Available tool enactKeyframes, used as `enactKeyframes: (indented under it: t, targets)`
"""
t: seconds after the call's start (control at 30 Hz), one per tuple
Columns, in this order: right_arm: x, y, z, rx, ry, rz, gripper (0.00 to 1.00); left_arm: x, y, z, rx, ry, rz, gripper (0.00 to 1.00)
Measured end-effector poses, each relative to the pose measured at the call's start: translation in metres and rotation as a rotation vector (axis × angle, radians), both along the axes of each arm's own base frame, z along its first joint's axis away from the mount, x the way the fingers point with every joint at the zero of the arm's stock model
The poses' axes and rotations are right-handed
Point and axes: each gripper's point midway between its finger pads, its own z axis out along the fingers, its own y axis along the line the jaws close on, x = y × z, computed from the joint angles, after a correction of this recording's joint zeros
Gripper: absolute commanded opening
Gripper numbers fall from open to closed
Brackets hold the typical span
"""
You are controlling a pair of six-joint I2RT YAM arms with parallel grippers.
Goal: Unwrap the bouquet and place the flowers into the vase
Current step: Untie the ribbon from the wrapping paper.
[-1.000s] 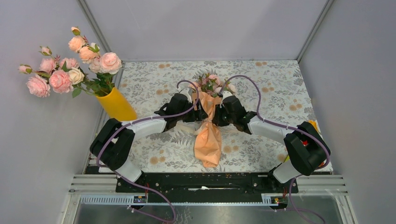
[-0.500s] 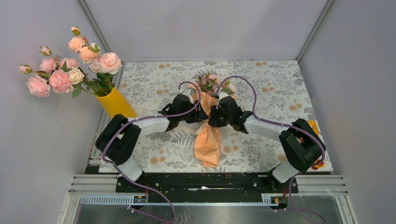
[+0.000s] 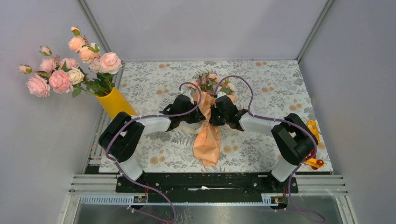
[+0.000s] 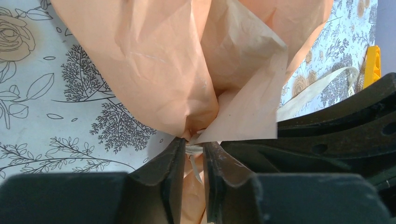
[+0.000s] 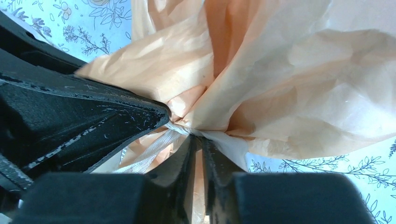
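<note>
Bouquet (image 3: 208, 140) lies flat mid-table on the floral cloth (image 3: 154, 84). The narrow paper tail points to the arm bases and the open end points away. Flowers (image 3: 211, 83) are still in the wrap: small pink heads and green leaves stick out the far end. Paper is peach-orange and crinkled, tied at the neck with a beige ribbon (image 4: 313, 91). One loose ribbon end trails over the cloth toward the right arm.

Left gripper (image 4: 192, 148) comes in from the left at the neck. Jaws are nearly together with only a thin slit, and the ribbon knot is pinched between the tips. Paper folds bulge just above the fingers.

Right gripper (image 5: 197, 140) comes in from the right at the same spot. Jaws are almost closed and clamped on the bouquet neck where the ribbon crosses. Cannot tell if it grips ribbon, paper, or both. A pale ribbon strand runs out to the side of its tips.

The two grippers sit tip to tip across the neck, very close, each showing as a black mass in the other's wrist view.

Vase (image 3: 116, 105) is yellow-orange, at the left edge of the cloth, well apart from the bouquet and leaning left. It holds big roses (image 3: 60, 79), pale pink and peach.

A yellow object (image 3: 314, 128) lies at the right edge of the cloth by the right arm's elbow.
</note>
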Motion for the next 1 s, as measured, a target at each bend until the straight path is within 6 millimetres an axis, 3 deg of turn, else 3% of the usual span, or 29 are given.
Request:
enactKeyframes:
  t: [0.03, 0.33, 0.7, 0.83, 1.0]
  targets:
    - [0.001, 0.0, -0.001, -0.001, 0.001, -0.005, 0.0, 0.001, 0.0, -0.001, 0.001, -0.001, 0.0, 0.16]
    - [0.007, -0.005, 0.001, -0.015, -0.02, -0.059, 0.0, 0.004, 0.0, -0.004, 0.008, -0.011, 0.008, 0.04]
    - [0.005, -0.032, 0.011, -0.053, -0.087, -0.149, 0.0, 0.007, 0.002, -0.005, 0.02, -0.025, 0.014, 0.01]
    - [-0.006, -0.025, 0.014, -0.007, -0.077, -0.085, 0.16, 0.007, 0.002, -0.005, 0.024, -0.028, 0.01, 0.01]
    - [-0.011, -0.012, 0.025, 0.039, -0.098, 0.009, 0.23, 0.006, 0.003, -0.003, 0.025, -0.033, 0.006, 0.01]
